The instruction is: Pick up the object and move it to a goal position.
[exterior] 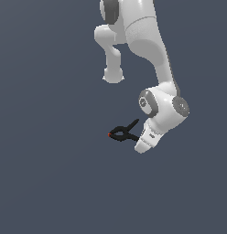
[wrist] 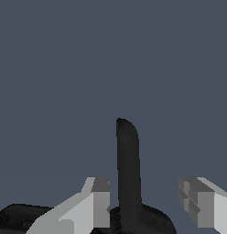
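Note:
The object (exterior: 122, 133) is a small black spring clamp with a tiny red tip pointing to the exterior view's left. Its two thin handles splay toward my gripper (exterior: 141, 145), which sits just to its right in the exterior view. In the wrist view one black handle of the object (wrist: 128, 169) stands up between my fingers, close to one finger (wrist: 99, 201) and well apart from the other finger (wrist: 200, 203). My gripper (wrist: 145, 197) is open, with a wide gap on one side of the handle. The looped jaws of the clamp show dark below the fingers.
A plain dark grey-blue surface (exterior: 51, 173) fills both views. The white arm (exterior: 152, 41) reaches down from the top of the exterior view above the clamp.

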`<state>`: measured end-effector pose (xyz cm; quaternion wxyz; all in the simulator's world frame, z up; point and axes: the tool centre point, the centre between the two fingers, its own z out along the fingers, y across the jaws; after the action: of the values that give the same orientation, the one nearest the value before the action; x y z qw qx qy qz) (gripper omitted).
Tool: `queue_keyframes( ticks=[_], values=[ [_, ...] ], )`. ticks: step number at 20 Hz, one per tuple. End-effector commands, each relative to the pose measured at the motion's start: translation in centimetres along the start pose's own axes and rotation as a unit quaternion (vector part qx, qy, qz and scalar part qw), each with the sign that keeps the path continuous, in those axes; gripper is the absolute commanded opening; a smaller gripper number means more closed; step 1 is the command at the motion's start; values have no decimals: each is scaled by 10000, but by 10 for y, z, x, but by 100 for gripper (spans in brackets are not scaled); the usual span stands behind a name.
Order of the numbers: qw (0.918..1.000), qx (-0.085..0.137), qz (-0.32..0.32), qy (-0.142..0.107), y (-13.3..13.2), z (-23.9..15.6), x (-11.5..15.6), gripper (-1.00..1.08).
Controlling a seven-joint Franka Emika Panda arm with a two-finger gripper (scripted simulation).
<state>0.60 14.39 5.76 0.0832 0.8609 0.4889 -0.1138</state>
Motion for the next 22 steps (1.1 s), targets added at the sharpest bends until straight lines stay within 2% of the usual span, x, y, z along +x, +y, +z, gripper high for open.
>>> queue_keyframes(
  ticks=[1, 9, 18, 19, 22],
  values=[
    [9997, -45, -233, -43, -4, 2, 7, 28],
    [9993, -65, -363, -66, -7, 5, 11, 28],
    [9992, -72, -399, -71, -7, 33, 11, 28],
    [9992, -72, -399, -71, -7, 33, 11, -100],
    [9992, -72, -399, -71, -7, 33, 11, -100]
  ],
)
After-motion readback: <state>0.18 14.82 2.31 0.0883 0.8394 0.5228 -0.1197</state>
